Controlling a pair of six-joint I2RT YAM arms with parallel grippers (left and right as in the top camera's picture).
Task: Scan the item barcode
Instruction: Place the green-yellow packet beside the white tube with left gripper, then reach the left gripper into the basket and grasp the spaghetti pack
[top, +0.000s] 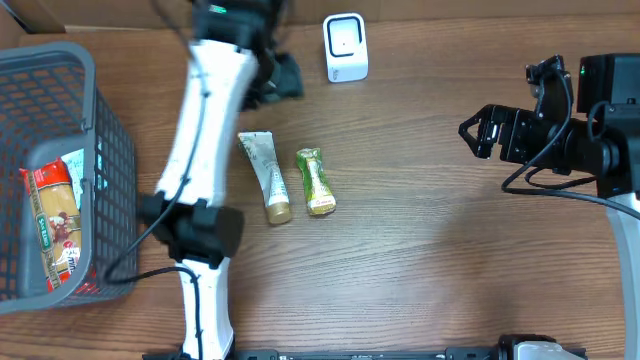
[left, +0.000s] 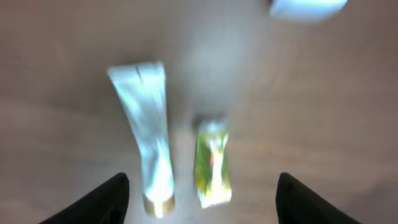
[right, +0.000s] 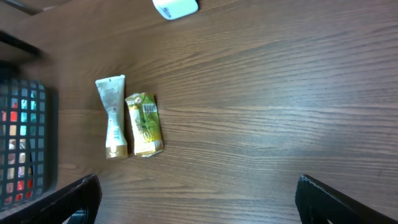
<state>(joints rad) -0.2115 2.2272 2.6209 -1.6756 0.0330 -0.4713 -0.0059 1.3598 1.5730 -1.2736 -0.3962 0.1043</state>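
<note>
- left fingers (left: 102, 202): spread, empty, at 12 o'clock of tube (top: 265, 175).
- right fingers (right: 74, 199): spread, empty, at 3 o'clock.
- sachet (top: 316, 182): flat on counter (top: 430, 260), barcode up, just beside tube.
- scanner (top: 345, 47): at 12 o'clock of sachet.
- handling: pinch sachet by its edges, leaving barcode uncovered; face it to scanner.

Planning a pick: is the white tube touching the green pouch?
Apart. The overhead view shows bare table between the white tube and the green pouch.
</note>
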